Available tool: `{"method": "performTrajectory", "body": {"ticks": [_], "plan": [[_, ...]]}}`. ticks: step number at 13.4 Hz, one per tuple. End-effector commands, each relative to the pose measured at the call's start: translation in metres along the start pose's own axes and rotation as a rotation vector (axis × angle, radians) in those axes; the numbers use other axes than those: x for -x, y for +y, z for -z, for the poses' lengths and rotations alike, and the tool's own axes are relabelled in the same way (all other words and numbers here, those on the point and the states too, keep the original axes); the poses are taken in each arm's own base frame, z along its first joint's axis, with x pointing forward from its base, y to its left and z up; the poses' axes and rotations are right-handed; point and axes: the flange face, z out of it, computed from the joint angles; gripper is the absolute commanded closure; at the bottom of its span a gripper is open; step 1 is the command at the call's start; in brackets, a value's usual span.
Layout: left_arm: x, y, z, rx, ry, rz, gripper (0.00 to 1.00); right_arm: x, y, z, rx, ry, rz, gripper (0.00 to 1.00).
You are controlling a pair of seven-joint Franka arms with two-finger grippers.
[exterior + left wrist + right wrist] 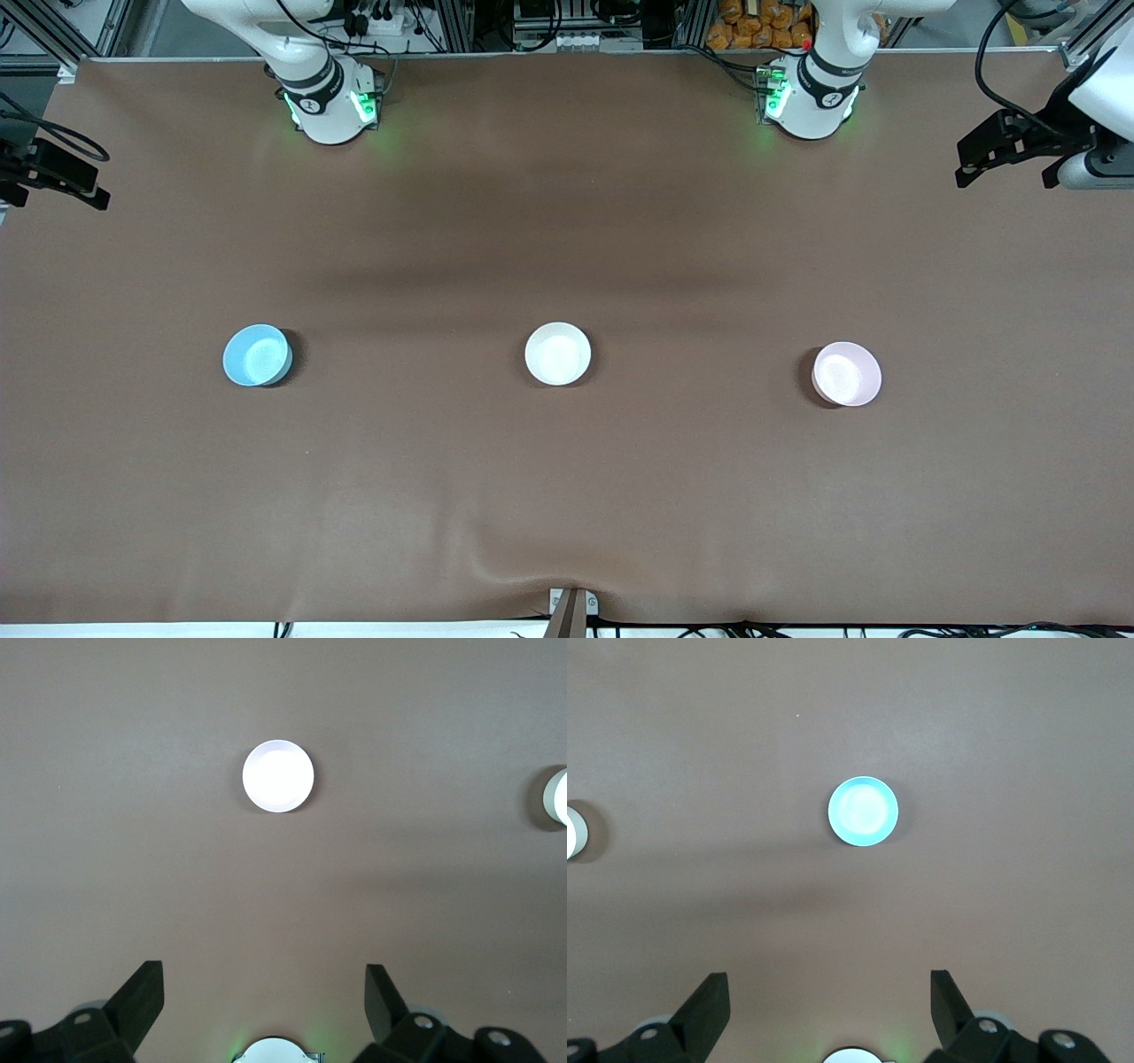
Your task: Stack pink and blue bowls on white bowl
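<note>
white bowl (557,354) — between pink and blue bowls (847,373)

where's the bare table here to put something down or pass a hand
Bare cloth lies between the blue bowl and the white bowl, and between the white bowl and the pink bowl. The wide strip from the bowl row to the front edge is bare, as is the strip from the row up to the arm bases. Nowhere is crowded. The left tool and right tool hang open, high above.
</note>
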Motion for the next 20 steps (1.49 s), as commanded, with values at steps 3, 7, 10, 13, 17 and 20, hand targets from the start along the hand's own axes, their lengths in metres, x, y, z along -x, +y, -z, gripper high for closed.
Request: {"method": "performTrajectory", "body": {"ticks": [3,7,10,13,17,20], "plan": [[0.002,-0.002,0.007,0.002,-0.012,0.007,0.0,-0.001,-0.002,0.003,0.003,-0.001,-0.01,0.0],[0.0,-0.008,0.009,-0.031,-0.004,-0.027,0.0,-0.001,-0.002,0.003,0.003,-0.003,-0.01,0.0],[-0.002,-0.023,-0.002,-0.025,-0.031,-0.07,0.0,-0.001,-0.002,0.003,0.003,-0.001,-0.01,0.0],[-0.006,-0.025,-0.029,0.0,-0.071,-0.074,0.0,-0.001,-0.002,0.003,0.003,-0.001,-0.01,0.0],[-0.016,-0.022,-0.072,0.001,-0.059,-0.072,0.0,-0.002,-0.002,0.002,0.003,-0.004,-0.01,0.0],[-0.028,-0.021,-0.102,0.001,-0.048,-0.065,0.0,-0.003,-0.002,0.001,0.003,-0.006,-0.01,0.0]]}}
